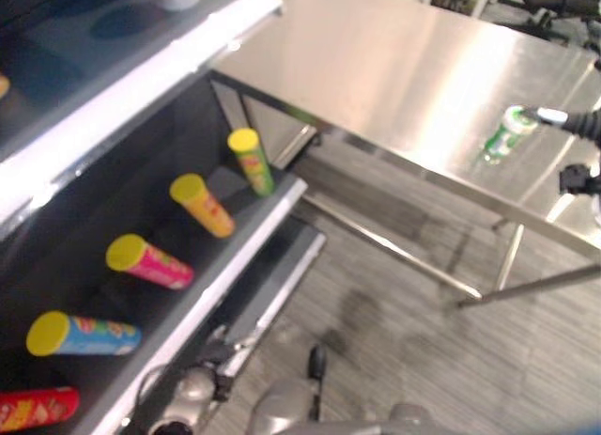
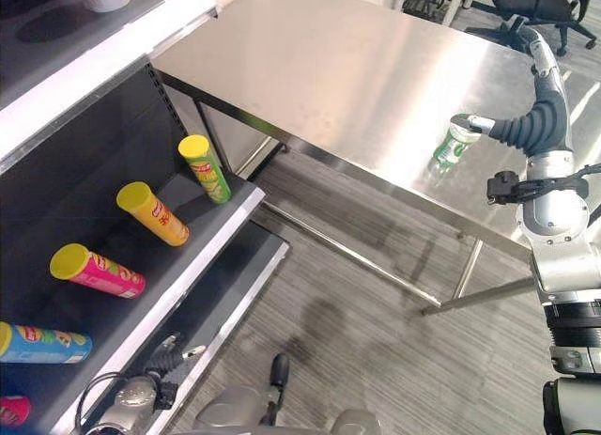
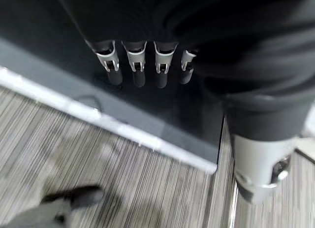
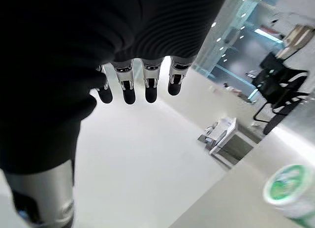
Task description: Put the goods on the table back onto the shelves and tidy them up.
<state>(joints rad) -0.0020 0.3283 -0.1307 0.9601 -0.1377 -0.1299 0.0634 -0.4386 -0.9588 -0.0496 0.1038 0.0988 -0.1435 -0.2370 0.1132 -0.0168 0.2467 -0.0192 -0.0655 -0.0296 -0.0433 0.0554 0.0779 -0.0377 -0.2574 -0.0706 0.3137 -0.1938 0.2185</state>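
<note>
Nearest, down by the bottom shelf (image 3: 147,134), the left hand (image 3: 142,65) hangs with straight fingers, holding nothing. On the dark shelf (image 2: 202,242) above it five tubes stand upright in a row: red (image 1: 38,409), blue (image 1: 84,334), pink (image 2: 97,271), orange (image 2: 153,212) and green (image 2: 204,168). Farther off, on the steel table (image 2: 347,87), a green and white can (image 2: 454,140) stands near the front edge, and the right hand (image 4: 140,82) hovers just beside it, fingers straight and apart, touching nothing.
</note>
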